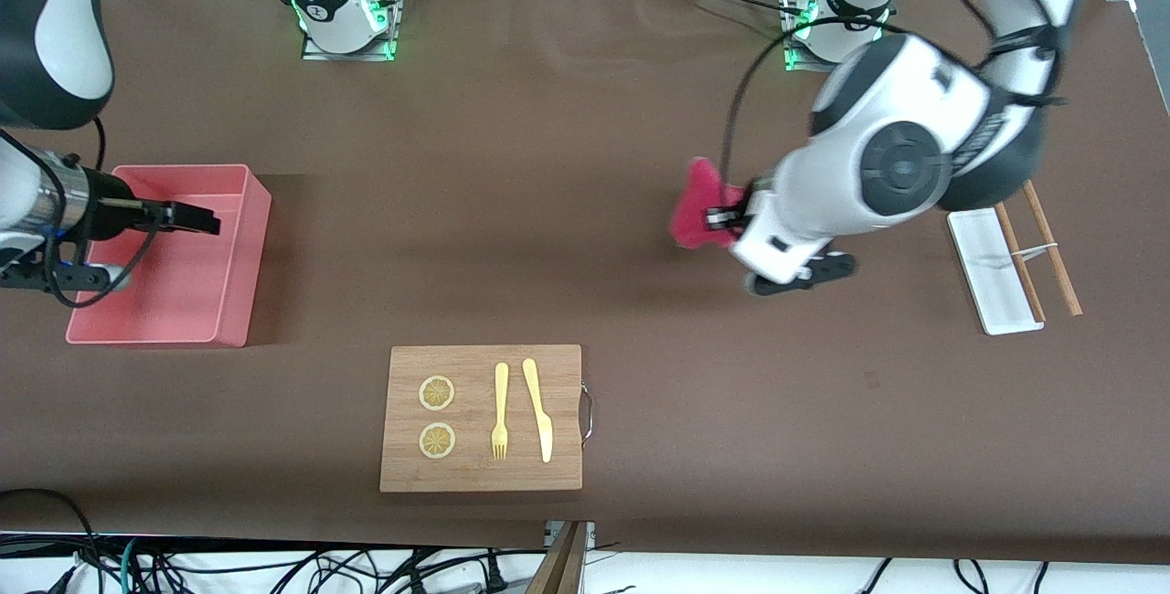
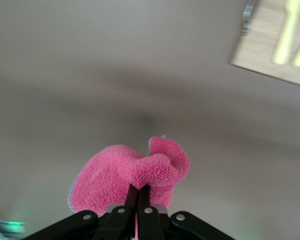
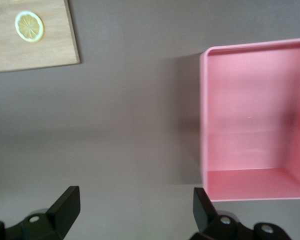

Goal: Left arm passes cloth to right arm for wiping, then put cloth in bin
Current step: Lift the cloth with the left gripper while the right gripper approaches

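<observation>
My left gripper (image 1: 724,217) is shut on the magenta-pink cloth (image 1: 696,205) and holds it up over the bare brown table, toward the left arm's end. In the left wrist view the gripper (image 2: 140,189) pinches the cloth (image 2: 110,175) at one fold, and the rest bunches ahead of the fingers. My right gripper (image 1: 203,218) is open and empty over the salmon-pink bin (image 1: 260,228) at the right arm's end. In the right wrist view the gripper (image 3: 135,207) has its fingers wide apart, and the bin (image 3: 204,125) looks empty.
A wooden cutting board (image 1: 482,475) with two lemon slices, a yellow fork and a knife lies near the front camera. It also shows in the left wrist view (image 2: 260,55) and the right wrist view (image 3: 45,52). A flat white tray (image 1: 992,274) and chopsticks (image 1: 1053,251) lie at the left arm's end.
</observation>
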You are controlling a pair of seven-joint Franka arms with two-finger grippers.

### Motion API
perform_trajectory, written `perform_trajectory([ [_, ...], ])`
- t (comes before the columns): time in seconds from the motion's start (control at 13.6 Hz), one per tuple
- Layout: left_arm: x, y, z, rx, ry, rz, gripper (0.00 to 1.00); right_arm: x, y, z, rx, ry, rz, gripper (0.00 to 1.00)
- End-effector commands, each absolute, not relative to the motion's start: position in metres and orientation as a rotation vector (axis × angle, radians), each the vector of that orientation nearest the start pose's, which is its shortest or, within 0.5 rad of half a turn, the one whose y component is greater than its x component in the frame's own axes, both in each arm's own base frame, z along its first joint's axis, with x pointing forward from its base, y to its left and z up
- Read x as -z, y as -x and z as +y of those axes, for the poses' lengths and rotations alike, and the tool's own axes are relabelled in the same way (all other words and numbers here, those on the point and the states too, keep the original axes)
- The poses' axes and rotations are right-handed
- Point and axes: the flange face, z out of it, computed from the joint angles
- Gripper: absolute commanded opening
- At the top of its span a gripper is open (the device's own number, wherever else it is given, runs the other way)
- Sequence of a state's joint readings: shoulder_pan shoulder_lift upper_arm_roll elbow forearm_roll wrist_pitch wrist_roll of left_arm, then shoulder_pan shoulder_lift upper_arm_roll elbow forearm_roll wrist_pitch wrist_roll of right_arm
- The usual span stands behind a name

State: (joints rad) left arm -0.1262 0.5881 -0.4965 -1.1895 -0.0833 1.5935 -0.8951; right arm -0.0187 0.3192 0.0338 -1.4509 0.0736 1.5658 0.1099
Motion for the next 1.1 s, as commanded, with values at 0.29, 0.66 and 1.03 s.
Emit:
perform_trajectory([
  [0.29, -0.458, -0.616, -0.464, -0.857, 3.451, -1.271, 0.00, -0.461, -0.652, 0.082, -0.303, 2.958, 0.417, 1.00],
  [0.66, -0.452, -0.599, -0.524, -1.069, 3.473, -1.697, 0.00, -0.452, -0.653, 0.127, -0.363, 2.794, 0.654, 1.00],
  [1.03, -0.443, -0.603, -0.530, -1.157, 3.412, -1.926, 0.00, -0.441, -0.649, 0.141, -0.465, 2.682, 0.829, 1.00],
])
